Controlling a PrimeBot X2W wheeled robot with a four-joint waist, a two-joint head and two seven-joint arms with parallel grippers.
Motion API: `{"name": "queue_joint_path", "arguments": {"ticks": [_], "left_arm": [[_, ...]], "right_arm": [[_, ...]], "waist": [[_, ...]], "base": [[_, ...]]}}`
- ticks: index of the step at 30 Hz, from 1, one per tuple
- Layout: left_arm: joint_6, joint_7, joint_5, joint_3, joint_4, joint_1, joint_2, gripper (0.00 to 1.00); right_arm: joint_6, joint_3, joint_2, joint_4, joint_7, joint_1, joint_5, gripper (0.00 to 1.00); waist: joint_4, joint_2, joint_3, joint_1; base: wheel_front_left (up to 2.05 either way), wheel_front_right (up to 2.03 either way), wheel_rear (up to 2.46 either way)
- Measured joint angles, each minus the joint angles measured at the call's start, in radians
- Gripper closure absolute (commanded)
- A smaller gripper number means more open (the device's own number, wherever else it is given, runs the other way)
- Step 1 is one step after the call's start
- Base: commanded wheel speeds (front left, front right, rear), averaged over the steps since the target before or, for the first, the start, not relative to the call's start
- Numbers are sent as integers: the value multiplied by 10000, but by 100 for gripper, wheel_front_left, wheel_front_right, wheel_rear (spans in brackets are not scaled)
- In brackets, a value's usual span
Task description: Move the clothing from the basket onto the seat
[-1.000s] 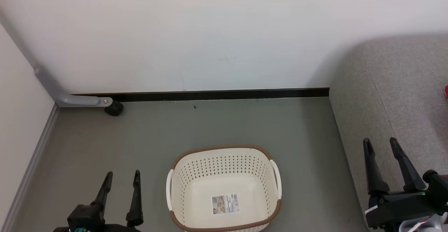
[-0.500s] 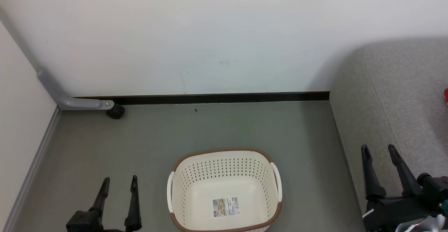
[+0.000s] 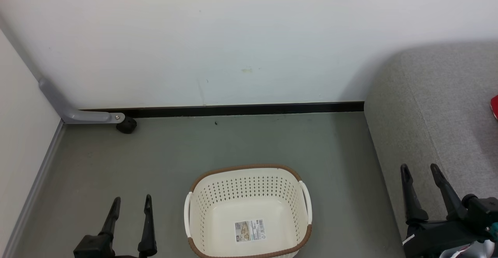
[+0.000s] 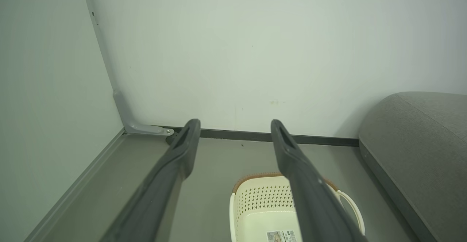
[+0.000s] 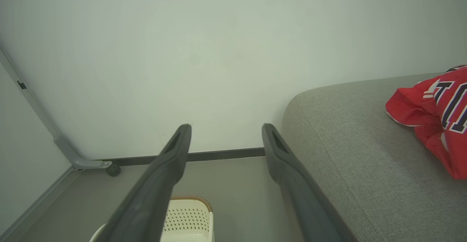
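Observation:
The cream basket (image 3: 202,211) stands on the floor at bottom centre, holding nothing but a label sticker (image 3: 250,230) on its bottom. The basket (image 4: 251,205) and the basket (image 5: 186,216) show low in both wrist views. The grey seat (image 3: 439,106) fills the right side. Red clothing (image 5: 434,114), a jersey with black numerals, lies on the seat (image 5: 346,150); a red sliver of clothing (image 3: 494,107) shows at the head view's right edge. My left gripper (image 3: 131,201) is open left of the basket. My right gripper (image 3: 420,168) is open over the seat's front edge.
A white wall runs behind with a black skirting strip (image 3: 241,109). A grey bracket with a dark wheel (image 3: 126,125) sits in the left corner. Grey floor (image 3: 233,141) lies between the basket and the wall.
Both grippers have sunk lower in the head view, staying open. The picture has shifted slightly downward, so the camera moved a little. The basket has not moved.

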Motion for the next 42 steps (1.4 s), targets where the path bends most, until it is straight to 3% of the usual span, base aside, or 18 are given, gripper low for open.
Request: {"name": "queue_joint_path", "arguments": {"ticks": [6,7,17,42], "left_arm": [[-2,0,46,25,-13,0,-31,0],[-2,0,44,44,-13,0,-44,100],[-81,117,-153,8,656,387,-347,100],[-675,1118,-3233,892,704,236,-708,100]], "right_arm": [[0,-6,-12,-33,4,-1,0,0],[0,-6,-12,-42,6,-2,0,100],[13,71,282,757,10,442,188,100],[451,-694,564,1258,709,166,3580,100]], "waist": [[1,1,-7,0],[7,0,-7,0],[-3,0,-2,0],[-225,0,62,1]], "base": [[0,0,0],[0,0,0],[0,0,0],[0,0,0]]}}
